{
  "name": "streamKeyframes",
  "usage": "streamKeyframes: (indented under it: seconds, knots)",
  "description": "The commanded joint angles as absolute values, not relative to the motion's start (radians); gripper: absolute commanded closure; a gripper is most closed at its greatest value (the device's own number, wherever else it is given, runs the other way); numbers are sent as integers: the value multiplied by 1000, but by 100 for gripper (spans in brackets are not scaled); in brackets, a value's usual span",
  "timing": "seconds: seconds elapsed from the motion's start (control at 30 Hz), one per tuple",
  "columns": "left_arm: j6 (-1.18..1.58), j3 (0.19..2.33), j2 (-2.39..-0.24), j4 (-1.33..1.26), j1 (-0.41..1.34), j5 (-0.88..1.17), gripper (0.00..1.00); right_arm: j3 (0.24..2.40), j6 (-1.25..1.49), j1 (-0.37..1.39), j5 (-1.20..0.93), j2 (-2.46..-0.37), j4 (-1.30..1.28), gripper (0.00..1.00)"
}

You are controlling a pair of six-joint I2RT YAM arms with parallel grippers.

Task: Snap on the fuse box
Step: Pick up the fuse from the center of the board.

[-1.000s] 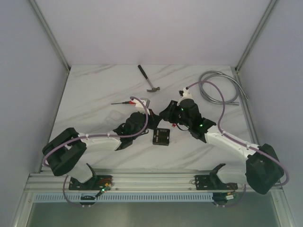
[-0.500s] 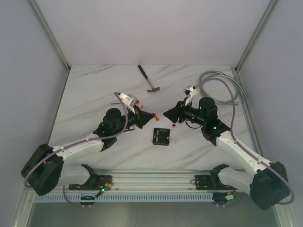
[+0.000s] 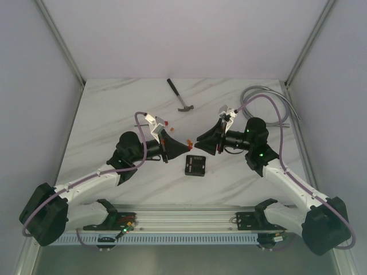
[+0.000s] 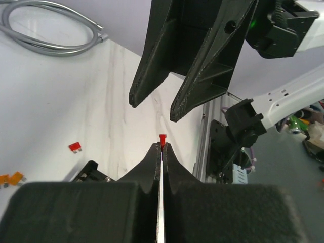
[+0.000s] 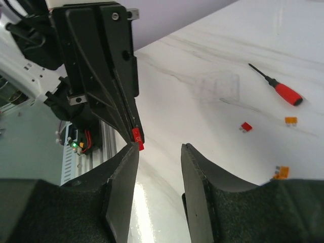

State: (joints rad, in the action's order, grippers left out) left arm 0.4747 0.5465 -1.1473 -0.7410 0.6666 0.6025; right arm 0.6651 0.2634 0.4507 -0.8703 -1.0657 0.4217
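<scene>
The fuse box (image 3: 194, 165), a small black square box, lies on the marble table below and between both gripper tips; its corner shows in the left wrist view (image 4: 90, 169). My left gripper (image 3: 188, 146) (image 4: 162, 145) is shut on a tiny red fuse (image 4: 162, 137) that sticks out of its tips. My right gripper (image 3: 196, 141) (image 5: 159, 147) faces it tip to tip, open, with nothing between its fingers. The red fuse (image 5: 136, 137) sits right beside the right gripper's left fingertip (image 5: 129, 152).
A hammer (image 3: 180, 96) lies at the back, a coiled grey hose (image 3: 266, 106) at the back right. A red-handled screwdriver (image 5: 283, 91), a clear plastic piece (image 5: 217, 86), a loose red fuse (image 5: 246, 127) and orange fuses (image 5: 281, 172) lie on the table left of the box.
Both arms have stretched out and lifted away from the box. Their tips now meet head-on above it. The right jaws opened a little wider.
</scene>
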Motion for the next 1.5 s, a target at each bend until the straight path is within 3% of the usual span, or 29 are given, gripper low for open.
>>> streamKeyframes:
  seconds: [0.0, 0.77, 1.2, 1.37, 1.47]
  knots:
    - [499, 560, -1129, -824, 661, 685, 100, 649, 242, 447, -987, -1048, 505, 56]
    - [591, 601, -1233, -949, 680, 741, 100, 640, 226, 465, -1083, -1045, 536, 67]
    - [603, 602, -1252, -981, 694, 780, 100, 634, 196, 470, -1100, -1041, 517, 99]
    - [594, 586, -1235, -962, 693, 763, 100, 635, 154, 471, -1086, -1020, 465, 100]
    - [571, 578, -1211, -888, 691, 686, 89, 641, 129, 470, -1031, -1005, 403, 100]
